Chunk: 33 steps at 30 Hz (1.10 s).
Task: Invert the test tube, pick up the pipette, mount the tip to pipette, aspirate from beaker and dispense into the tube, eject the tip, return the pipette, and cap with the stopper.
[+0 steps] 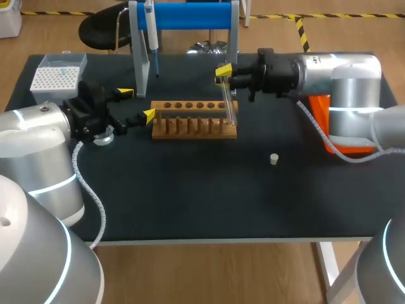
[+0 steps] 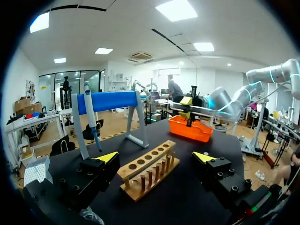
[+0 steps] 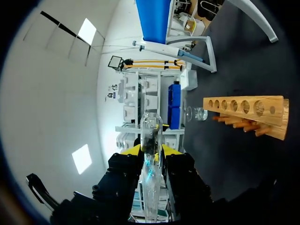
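Gripping test tube (image 1: pixel 229 104), right hand (image 1: pixel 224 73) above rack (image 1: pixel 193 128); left hand (image 1: pixel 137 104) spread wide, empty.

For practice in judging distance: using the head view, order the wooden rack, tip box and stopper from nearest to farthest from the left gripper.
1. Wooden rack, just ahead of the left gripper.
2. Tip box, at the table's far left corner.
3. Stopper, alone right of the middle.

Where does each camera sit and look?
Head view: above and behind the robot, looking down on the table; left arm and right arm show.
Left wrist view: on that wrist, facing the wooden rack past the open left tool.
Right wrist view: on that wrist, looking along the test tube in the right tool.
All show the rack.
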{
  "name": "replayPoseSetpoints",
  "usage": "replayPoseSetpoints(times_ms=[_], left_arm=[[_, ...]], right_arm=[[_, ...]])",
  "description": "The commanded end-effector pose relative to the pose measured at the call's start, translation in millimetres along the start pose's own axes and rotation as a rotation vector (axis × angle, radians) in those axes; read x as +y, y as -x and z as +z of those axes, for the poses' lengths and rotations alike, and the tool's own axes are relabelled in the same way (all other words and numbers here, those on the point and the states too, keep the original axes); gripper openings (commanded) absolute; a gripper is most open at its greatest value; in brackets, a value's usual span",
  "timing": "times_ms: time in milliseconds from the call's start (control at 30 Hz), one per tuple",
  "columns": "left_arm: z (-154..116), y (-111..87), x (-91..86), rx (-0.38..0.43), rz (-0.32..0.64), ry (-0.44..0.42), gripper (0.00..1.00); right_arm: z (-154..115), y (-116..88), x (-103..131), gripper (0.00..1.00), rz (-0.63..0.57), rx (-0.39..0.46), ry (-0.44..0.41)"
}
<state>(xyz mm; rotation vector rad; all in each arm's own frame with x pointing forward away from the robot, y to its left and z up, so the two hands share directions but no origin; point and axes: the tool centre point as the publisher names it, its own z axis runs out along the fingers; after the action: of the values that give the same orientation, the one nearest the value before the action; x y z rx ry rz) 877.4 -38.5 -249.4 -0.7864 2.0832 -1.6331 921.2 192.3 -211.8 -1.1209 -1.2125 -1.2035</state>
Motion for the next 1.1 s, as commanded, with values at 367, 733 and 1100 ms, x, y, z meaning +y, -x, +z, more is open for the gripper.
replayPoseSetpoints(times_ms=[367,733,1100], left_arm=[[0.6,-0.7,0.5,-0.003,0.001,0.001,1.0],[0.6,-0.7,0.5,-0.003,0.001,0.001,1.0],[-5.6,-15.1,-18.1,0.074,0.428,-0.533,1.0]], right_arm=[[-0.7,-4.0,-0.6,0.0,0.011,-0.015,0.015],[-0.7,-4.0,-0.6,0.0,0.011,-0.015,0.015],[-0.7,-4.0,-0.6,0.0,0.011,-0.015,0.015]])
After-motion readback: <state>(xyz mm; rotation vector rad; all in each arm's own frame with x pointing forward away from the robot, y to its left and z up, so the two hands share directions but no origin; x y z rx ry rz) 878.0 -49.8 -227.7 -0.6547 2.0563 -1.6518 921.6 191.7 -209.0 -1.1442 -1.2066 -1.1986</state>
